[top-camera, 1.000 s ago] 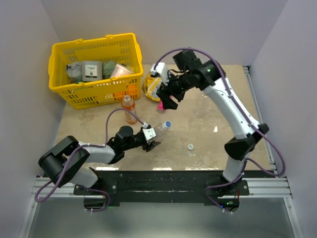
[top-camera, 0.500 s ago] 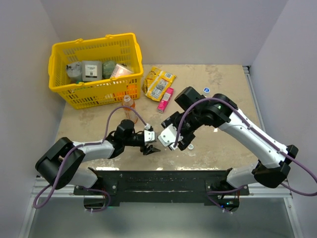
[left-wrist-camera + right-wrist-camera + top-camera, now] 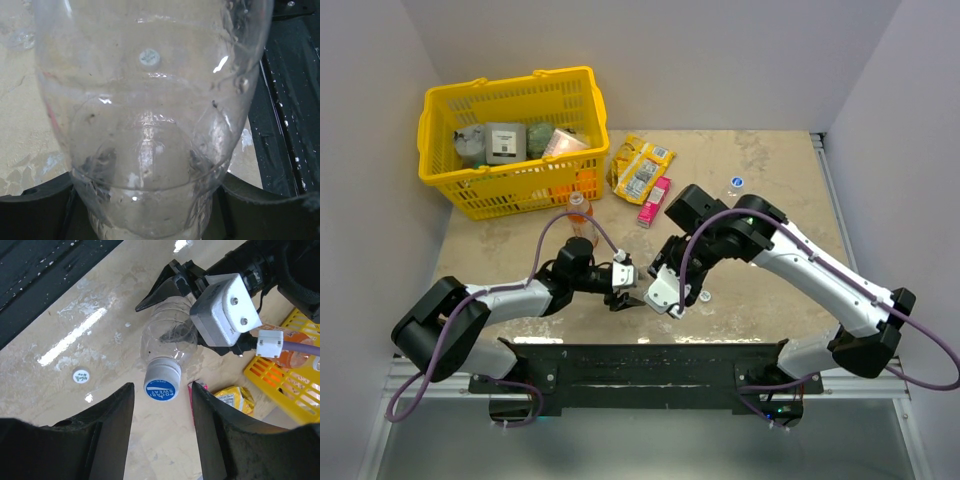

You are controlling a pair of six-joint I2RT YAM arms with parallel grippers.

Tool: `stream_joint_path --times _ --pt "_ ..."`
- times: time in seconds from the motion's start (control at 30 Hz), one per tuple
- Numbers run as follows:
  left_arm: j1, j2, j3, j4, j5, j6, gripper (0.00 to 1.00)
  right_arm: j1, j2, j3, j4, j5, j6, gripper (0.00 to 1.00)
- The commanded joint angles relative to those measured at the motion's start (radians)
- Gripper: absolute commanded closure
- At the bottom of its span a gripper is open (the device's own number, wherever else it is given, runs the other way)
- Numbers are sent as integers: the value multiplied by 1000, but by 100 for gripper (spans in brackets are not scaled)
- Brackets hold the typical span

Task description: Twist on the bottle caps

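A clear bottle (image 3: 150, 125) fills the left wrist view, and my left gripper (image 3: 150, 215) is shut on its body. In the right wrist view this bottle (image 3: 167, 340) points at the camera with a blue bottle cap (image 3: 162, 383) on its neck. My right gripper (image 3: 163, 387) is open, one finger on each side of that cap with a gap to both. The two grippers, left (image 3: 623, 286) and right (image 3: 667, 292), meet at the front centre of the table. A whitish cap (image 3: 705, 296) lies beside them, a clear bottle with a blue cap (image 3: 737, 182) stands at the back right, and an orange bottle (image 3: 578, 207) stands by the basket.
A yellow basket (image 3: 445, 110) with several items stands at the back left. A yellow snack packet (image 3: 640, 168) and a pink packet (image 3: 655, 200) lie behind the grippers. The black base rail (image 3: 650, 360) runs along the near edge.
My right arm swung from the snack packets at the back down to the front centre, and its jaws narrowed around the capped neck. The left gripper kept its hold and shifted slightly.
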Motion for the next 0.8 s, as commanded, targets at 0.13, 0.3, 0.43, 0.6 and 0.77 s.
stream_joint_path --times 0.13,0.3,0.43,0.6,0.77 --pt "8 -27 29 60 36 -13 100 12 0 -56 16 46 -36 50" --pt "10 -28 23 74 35 -16 100 10 8 -60 50 61 8 62" --pt "10 -28 15 106 24 -33 100 12 26 -49 69 66 68 74" --pt "8 -34 -17 216 -100 -131 100 -11 148 62 61 38 390 84" --pt "-13 -47 -51 358 -428 -207 100 -134 439 289 -76 -176 847 90"
